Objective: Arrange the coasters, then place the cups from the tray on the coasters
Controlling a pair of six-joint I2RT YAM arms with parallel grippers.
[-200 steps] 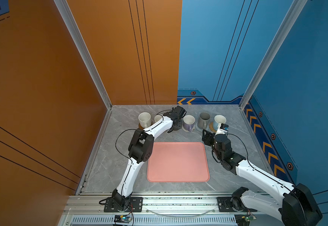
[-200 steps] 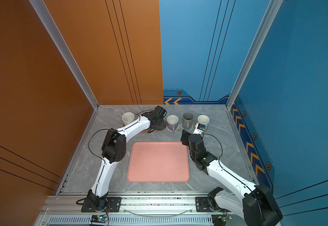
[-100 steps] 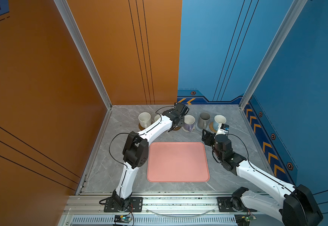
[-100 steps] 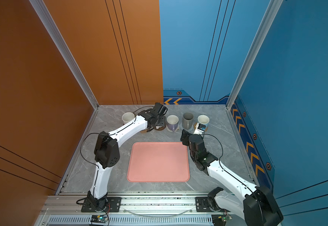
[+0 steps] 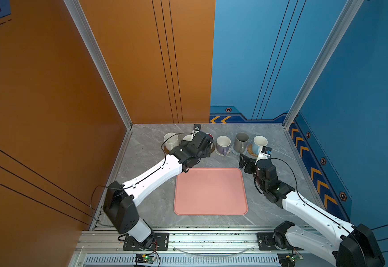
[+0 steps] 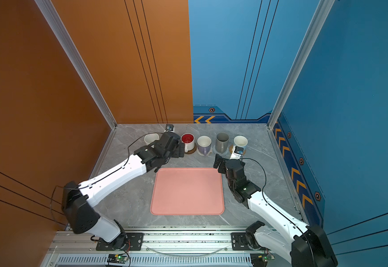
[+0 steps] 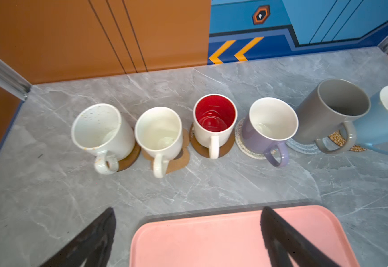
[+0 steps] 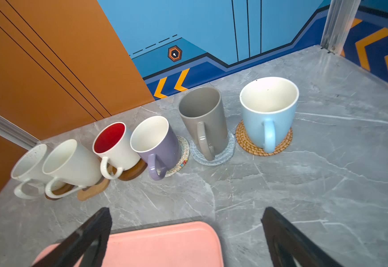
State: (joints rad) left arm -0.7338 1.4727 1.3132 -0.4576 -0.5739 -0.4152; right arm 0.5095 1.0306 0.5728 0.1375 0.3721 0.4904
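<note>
Now six glossy cups (image 7: 215,115) line the back of the marbled worktop (image 7: 211,185), each on one of the coasters (image 8: 242,139): rattan, woven rounds, brown discs. The smooth pink tray (image 5: 210,191) lies in front. Left gripper (image 7: 188,209), right gripper (image 8: 186,208): jaws spread wide, gripping nothing. In a top view the left arm (image 6: 119,175) hides one white cup.

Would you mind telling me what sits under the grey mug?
A blue-grey woven coaster lies under the grey mug, its edge showing around the mug's handle side. The coaster's middle is covered by the mug.
</note>
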